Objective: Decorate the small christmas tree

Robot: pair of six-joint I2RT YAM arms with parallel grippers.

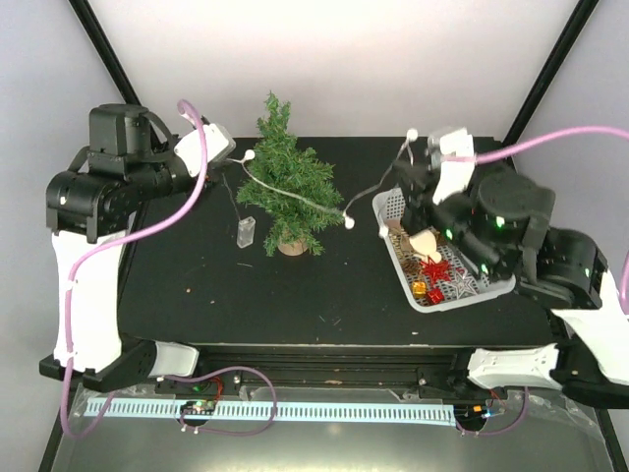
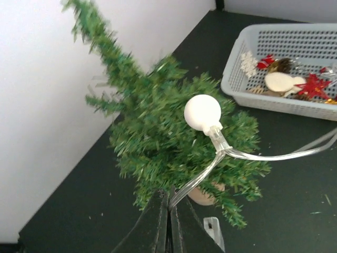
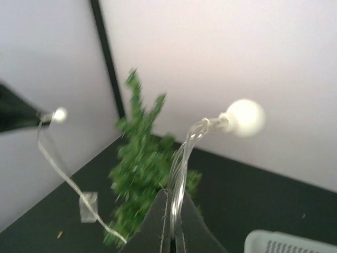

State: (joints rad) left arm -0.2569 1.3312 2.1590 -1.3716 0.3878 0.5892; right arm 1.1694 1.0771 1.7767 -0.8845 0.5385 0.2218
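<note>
Top external view: small dark-green bristly christmas tree, upright toward rear of black counter, likely light, tippy, soft-branched, best steadied at its round wooden stump; left tool and right tool each clamped on clear-wired white-bulb light string.

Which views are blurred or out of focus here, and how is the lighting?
Right wrist: the small christmas tree is soft all over, the white bulb slightly blurred too. Left wrist: only its top smears; the white basket is crisp. Top external: sharp except the motion-blurred right arm and gripper, and evenly lit.
</note>
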